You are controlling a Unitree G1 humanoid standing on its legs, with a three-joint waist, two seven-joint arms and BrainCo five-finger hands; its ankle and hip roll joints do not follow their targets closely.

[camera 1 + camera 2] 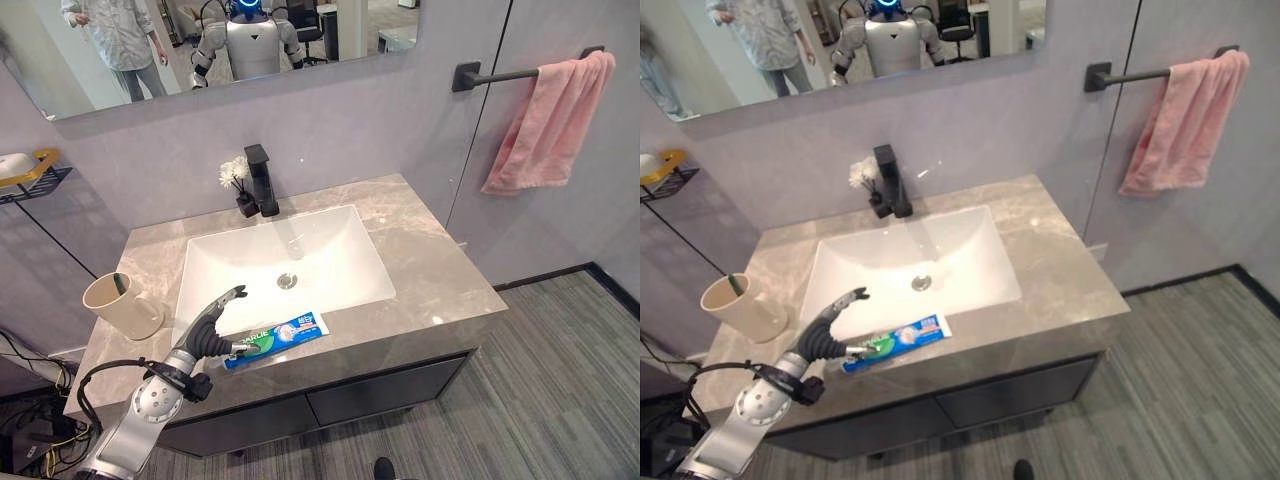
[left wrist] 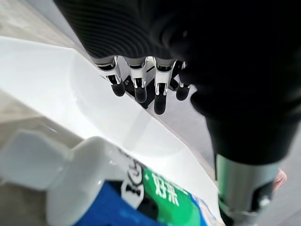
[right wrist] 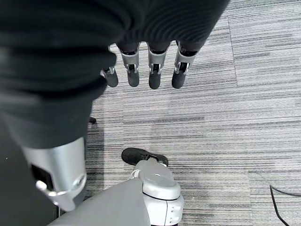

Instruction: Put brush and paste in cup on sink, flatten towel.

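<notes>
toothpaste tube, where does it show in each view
Left eye view: the blue, white and green toothpaste tube lies on the counter's front edge, below the white sink basin.
Right eye view: same spot.
Left wrist view: white cap end up close.
Right wrist view: not in it.
Shared landmark: the sink basin.

The left hand (image 2: 141,84) hangs with fingers (image 2: 160,96) relaxed and straight, holding nothing. Below them lies the paste (image 2: 108,188), its white cap toward the grey table (image 2: 19,99), beside the white sink (image 2: 70,89).
</notes>
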